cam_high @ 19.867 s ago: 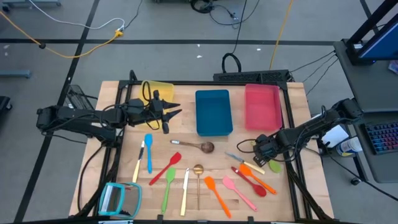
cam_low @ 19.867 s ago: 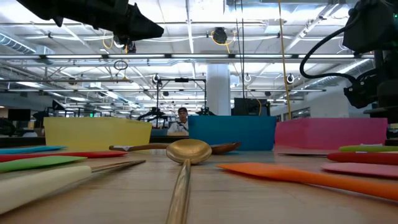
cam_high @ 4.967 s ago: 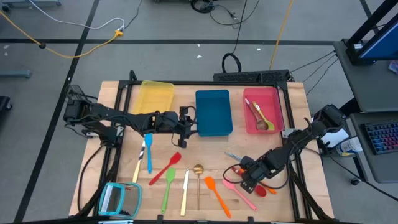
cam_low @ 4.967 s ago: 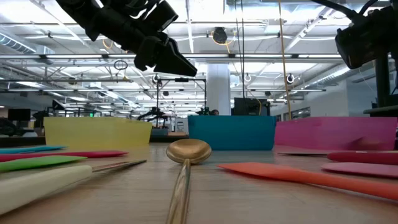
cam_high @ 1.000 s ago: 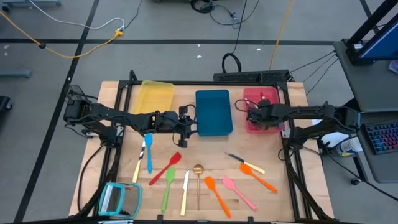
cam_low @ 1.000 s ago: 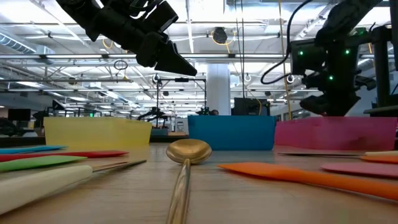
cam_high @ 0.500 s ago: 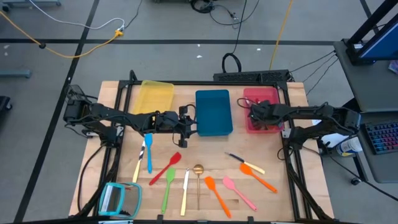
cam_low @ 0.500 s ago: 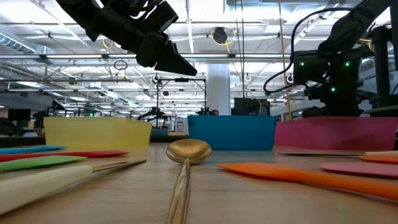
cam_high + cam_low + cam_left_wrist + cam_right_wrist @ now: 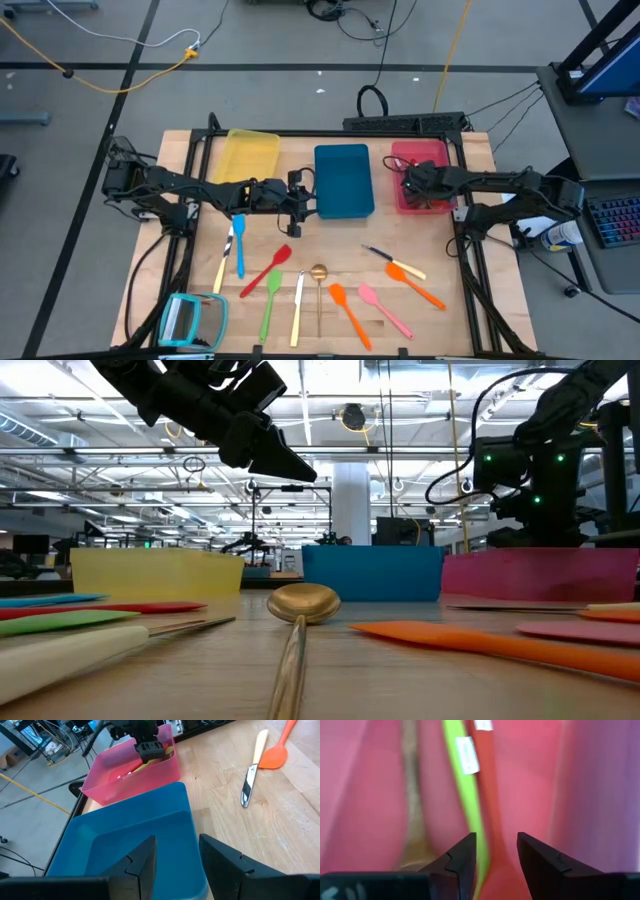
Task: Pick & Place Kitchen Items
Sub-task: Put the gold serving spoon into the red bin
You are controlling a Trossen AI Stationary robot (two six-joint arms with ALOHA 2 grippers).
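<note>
Several kitchen items lie in the pink tray (image 9: 432, 160): a green handle (image 9: 466, 795), a red utensil (image 9: 492, 790) and a brown metal spoon (image 9: 413, 810). My right gripper (image 9: 408, 183) hangs open, pointing steeply down into that tray, its fingers (image 9: 496, 837) apart just above the red and green handles. My left gripper (image 9: 298, 205) stands open and holds nothing, at the blue tray's left edge. Several more utensils lie flat on the near half of the table, among them a gold spoon (image 9: 318, 285), a red spatula (image 9: 266, 270) and an orange spatula (image 9: 415, 285).
The yellow tray (image 9: 250, 155), blue tray (image 9: 343, 180) and pink tray stand in a row at the far side. A teal-framed flat square (image 9: 192, 320) lies at the near left corner. Bare wood (image 9: 330, 235) shows between the trays and the utensils.
My right gripper has moved from the utensils on the table to the pink tray and is now low behind its wall. My left arm has moved down and across, and some utensils have gone from the table into the pink tray.
</note>
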